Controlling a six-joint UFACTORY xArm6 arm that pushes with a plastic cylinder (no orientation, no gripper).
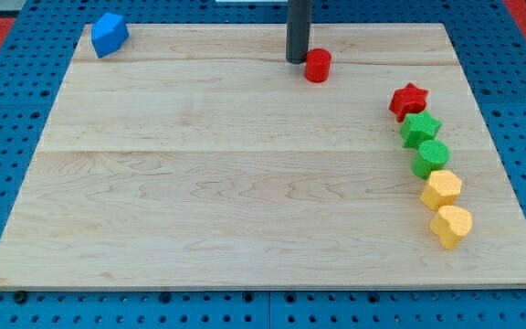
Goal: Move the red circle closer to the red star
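The red circle [317, 66] is a short red cylinder near the view's top, right of centre. My tip [297, 60] is the lower end of the dark rod, just left of the red circle, touching or almost touching its left side. The red star [408, 100] lies at the view's right, below and right of the red circle, with a wide gap of bare wood between them.
The wooden board [245, 183] sits on a blue pegboard. Below the red star runs a close column: a green star [420, 129], a green circle [432, 158], a yellow hexagon [441, 189], a yellow heart [452, 225]. A blue block [109, 35] sits at the top left corner.
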